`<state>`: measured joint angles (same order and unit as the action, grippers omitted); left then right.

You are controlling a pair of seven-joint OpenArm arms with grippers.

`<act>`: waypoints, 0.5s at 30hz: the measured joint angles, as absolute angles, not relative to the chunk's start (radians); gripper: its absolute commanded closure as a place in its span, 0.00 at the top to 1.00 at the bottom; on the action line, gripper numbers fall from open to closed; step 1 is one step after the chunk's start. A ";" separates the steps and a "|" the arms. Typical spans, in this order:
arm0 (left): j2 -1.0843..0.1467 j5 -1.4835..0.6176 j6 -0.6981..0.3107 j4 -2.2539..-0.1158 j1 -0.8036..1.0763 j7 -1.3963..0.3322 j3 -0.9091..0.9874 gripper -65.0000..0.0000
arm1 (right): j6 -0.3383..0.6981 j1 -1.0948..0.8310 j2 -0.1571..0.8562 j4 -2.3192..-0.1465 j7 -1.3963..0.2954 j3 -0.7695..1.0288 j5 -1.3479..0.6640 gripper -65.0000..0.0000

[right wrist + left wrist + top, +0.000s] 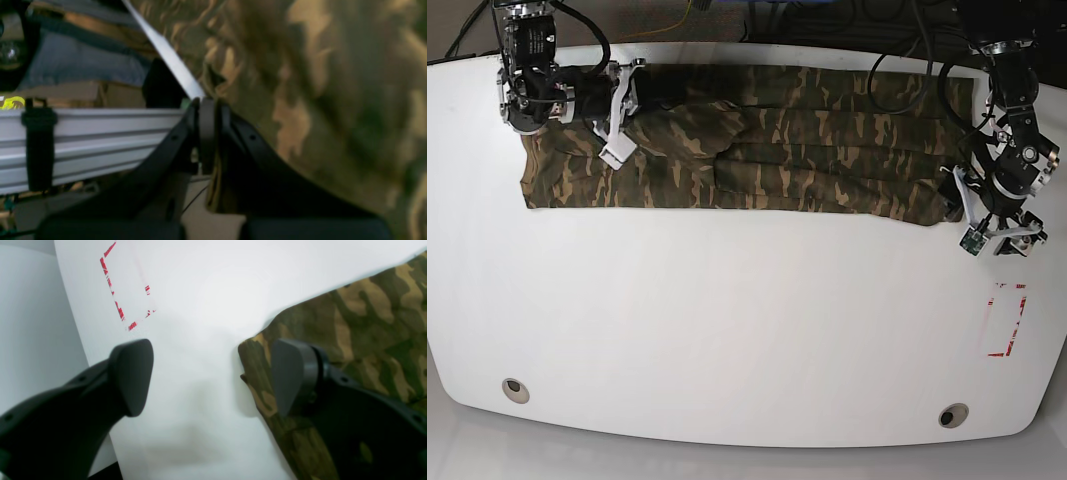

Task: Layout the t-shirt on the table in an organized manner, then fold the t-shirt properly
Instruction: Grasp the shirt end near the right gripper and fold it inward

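The camouflage t-shirt [807,150] lies as a long band across the back of the white table [727,330]. At the back left my right gripper [652,90] is raised over its upper edge. In the right wrist view that gripper [206,133] is shut, a sliver of cloth shows between its fingers, and the t-shirt [317,100] fills the frame beside it. My left gripper [967,205] hovers at the band's right end. Its jaws [210,376] stand wide open: one finger [290,373] is over the t-shirt [367,323] corner, the other over bare table [200,290].
A red-marked rectangle [1007,320] sits near the table's right edge, close to the left gripper, and shows as red marks [123,286] in the left wrist view. Two grommet holes [515,389] [953,414] lie near the front. An aluminium rail [83,143] and clutter lie beyond the back edge.
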<state>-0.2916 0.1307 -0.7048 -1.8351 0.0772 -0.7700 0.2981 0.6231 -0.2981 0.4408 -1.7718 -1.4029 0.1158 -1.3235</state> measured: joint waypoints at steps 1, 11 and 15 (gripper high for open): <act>-0.292 0.131 -0.704 -1.835 0.077 -0.770 0.298 0.80 | 0.620 -0.299 0.447 -1.772 -1.405 0.099 -1.320 0.24; -0.292 0.134 -0.705 -1.835 0.078 -0.770 0.298 0.80 | 0.567 -0.326 0.468 -1.772 -1.402 0.089 -1.316 0.85; -0.292 0.134 -0.704 -1.834 0.086 -0.770 0.299 0.80 | 0.492 -0.345 0.468 -1.771 -1.415 0.087 -1.309 0.86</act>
<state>-0.2920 0.1341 -0.7044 -1.8343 0.0856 -0.7700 0.2985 0.4915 -0.3447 0.4679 -1.7710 -1.4147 0.0872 -1.3090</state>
